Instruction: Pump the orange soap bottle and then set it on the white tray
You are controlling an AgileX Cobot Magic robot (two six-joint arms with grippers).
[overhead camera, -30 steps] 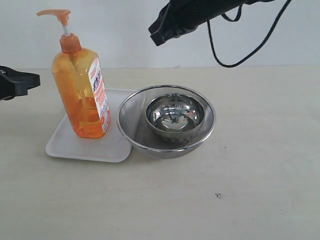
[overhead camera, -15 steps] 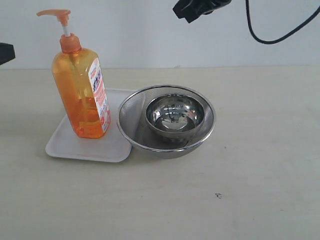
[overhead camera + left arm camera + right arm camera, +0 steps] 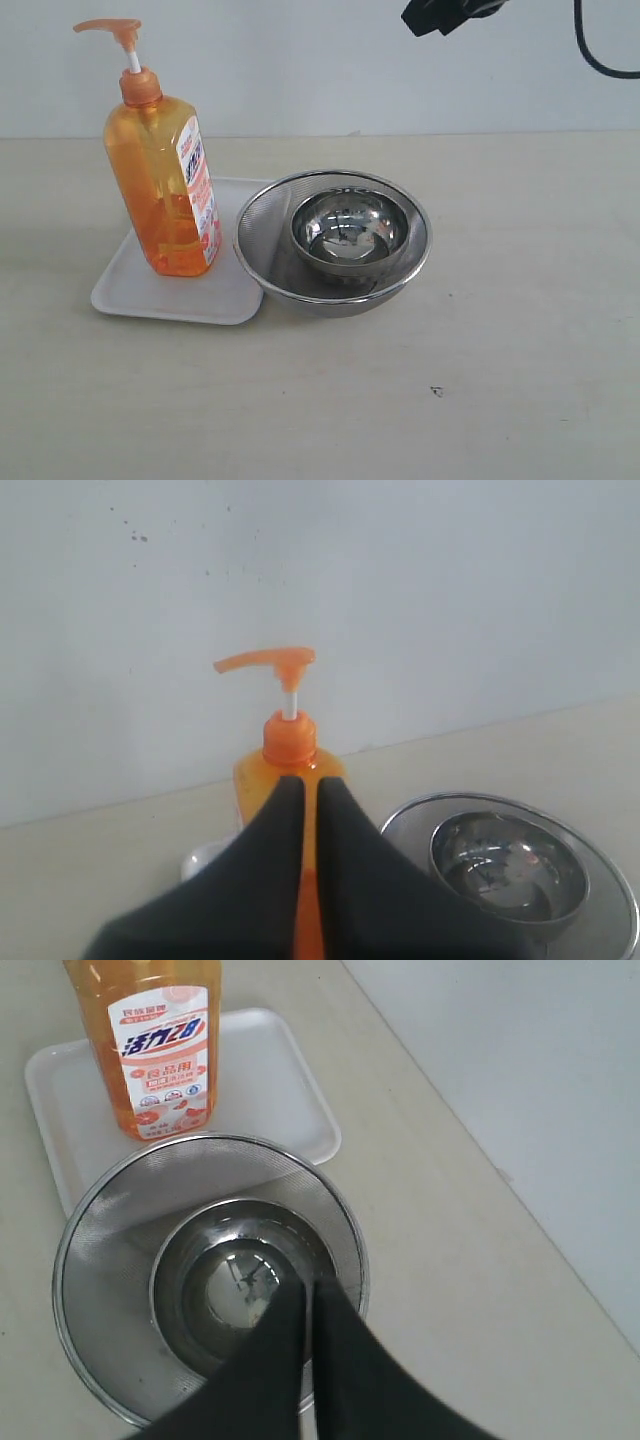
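The orange soap bottle (image 3: 165,190) stands upright on the white tray (image 3: 200,297) at the left, its pump head raised on the white stem. In the left wrist view my left gripper (image 3: 310,785) is shut and empty, drawn back from the bottle (image 3: 290,742), which stands free behind the fingertips. That gripper is outside the exterior view. My right gripper (image 3: 420,20) hangs high at the top edge, shut with nothing in it. In the right wrist view its fingertips (image 3: 310,1290) hover above the steel bowl, well apart from the bottle (image 3: 160,1050) and tray (image 3: 285,1080).
A round steel mesh strainer (image 3: 265,265) sits against the tray's right edge, with a steel bowl (image 3: 350,230) inside it. A pale wall rises behind the beige table (image 3: 520,330). A black cable (image 3: 595,50) hangs at the top right.
The right arm has climbed up and to the right, nearly out of the exterior view. The left gripper has drawn back past the left edge. Bottle, tray and strainer have not moved.
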